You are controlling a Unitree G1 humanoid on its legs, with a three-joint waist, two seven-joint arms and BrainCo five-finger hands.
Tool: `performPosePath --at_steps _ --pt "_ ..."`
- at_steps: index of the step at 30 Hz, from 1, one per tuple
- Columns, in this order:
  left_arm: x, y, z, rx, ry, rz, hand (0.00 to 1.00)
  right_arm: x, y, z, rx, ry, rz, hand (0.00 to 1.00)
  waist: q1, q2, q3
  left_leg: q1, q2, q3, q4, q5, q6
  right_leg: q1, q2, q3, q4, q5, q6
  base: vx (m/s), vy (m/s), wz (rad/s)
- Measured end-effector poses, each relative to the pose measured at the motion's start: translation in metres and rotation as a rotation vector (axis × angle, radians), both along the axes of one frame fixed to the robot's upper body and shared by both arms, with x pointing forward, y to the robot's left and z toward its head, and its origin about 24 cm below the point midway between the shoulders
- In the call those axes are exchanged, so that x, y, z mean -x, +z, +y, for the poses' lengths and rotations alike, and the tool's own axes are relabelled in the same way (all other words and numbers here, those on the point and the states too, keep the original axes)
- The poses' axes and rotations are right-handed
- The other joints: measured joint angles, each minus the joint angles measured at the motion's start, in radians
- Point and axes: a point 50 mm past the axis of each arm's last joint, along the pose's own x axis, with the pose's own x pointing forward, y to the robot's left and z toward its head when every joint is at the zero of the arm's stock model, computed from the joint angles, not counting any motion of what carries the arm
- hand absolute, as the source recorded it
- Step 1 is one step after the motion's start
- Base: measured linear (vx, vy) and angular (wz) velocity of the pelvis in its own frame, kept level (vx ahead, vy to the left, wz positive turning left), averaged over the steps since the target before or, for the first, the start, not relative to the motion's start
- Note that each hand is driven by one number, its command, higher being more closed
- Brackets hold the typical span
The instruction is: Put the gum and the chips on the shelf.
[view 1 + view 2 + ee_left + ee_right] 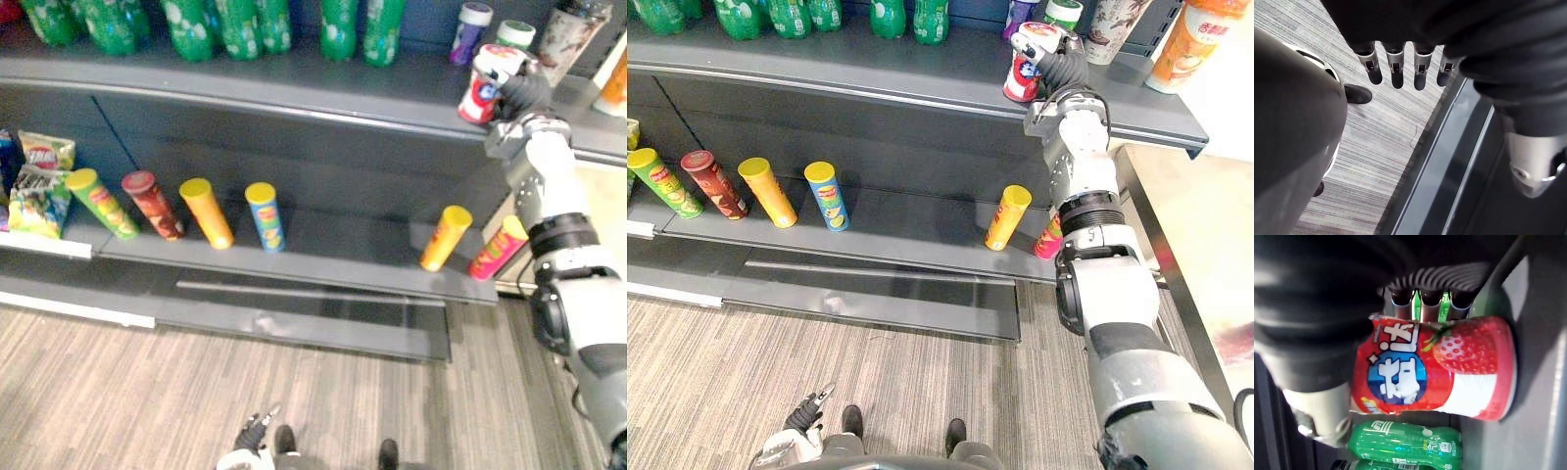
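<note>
Shelf unit (294, 93) spans the eye views with three dark boards, the lowest one empty. Top board carries green bottles (206, 24) at the back and small tubs and cups (514, 34) toward the right end. Middle board (343, 250) carries a row of chip tubes (211, 212) leaning back, with chip bags (39, 196) far left. Right arm reaches up to the top board's right end. Right hand (1063, 67) is wrapped around the gum tub (1435, 367), red and white with a strawberry print: fingers curled behind it, thumb across the near side, a firm wrap. Tub is near the board's front edge, its base looks to meet the board, body tipped slightly. Step in hand, as I judge it, is setting the gum down. To do it well: level the tub so the base sits flat, nudge it back from the edge and clear of the neighbouring tubs, then uncurl and pull straight away without dragging it. Left hand (1396, 63) hangs low over the floor, fingers loose and straight, holding nothing.
</note>
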Motion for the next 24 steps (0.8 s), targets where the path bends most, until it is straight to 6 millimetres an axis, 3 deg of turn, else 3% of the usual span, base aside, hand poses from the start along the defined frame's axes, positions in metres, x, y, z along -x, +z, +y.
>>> performPosePath --at_steps 9,10,24 --pt "0.001 0.0 0.0 0.016 0.029 -0.003 0.0 0.001 0.002 -0.005 0.01 -0.03 -0.012 1.0 0.003 0.0 0.002 0.002 -0.018 -0.007 0.0 -0.005 0.011 0.01 -0.013 -0.011 -0.003 -0.005 0.006 0.04 0.008 0.04" --pt "0.0 0.0 0.0 0.016 0.029 -0.004 0.0 0.001 0.003 -0.007 0.011 -0.033 -0.013 0.0 0.005 0.0 0.002 0.003 -0.018 -0.008 0.0 -0.006 0.011 0.011 -0.013 -0.012 -0.003 -0.005 0.006 0.03 -0.004 0.01" --pt "-0.003 0.001 0.0 0.016 0.025 -0.01 0.0 0.003 0.005 -0.012 0.016 -0.05 -0.015 0.0 0.011 0.001 0.015 0.019 -0.015 -0.005 0.0 -0.017 0.002 0.031 -0.01 -0.013 -0.011 -0.014 0.001 0.0 0.0 -0.01"
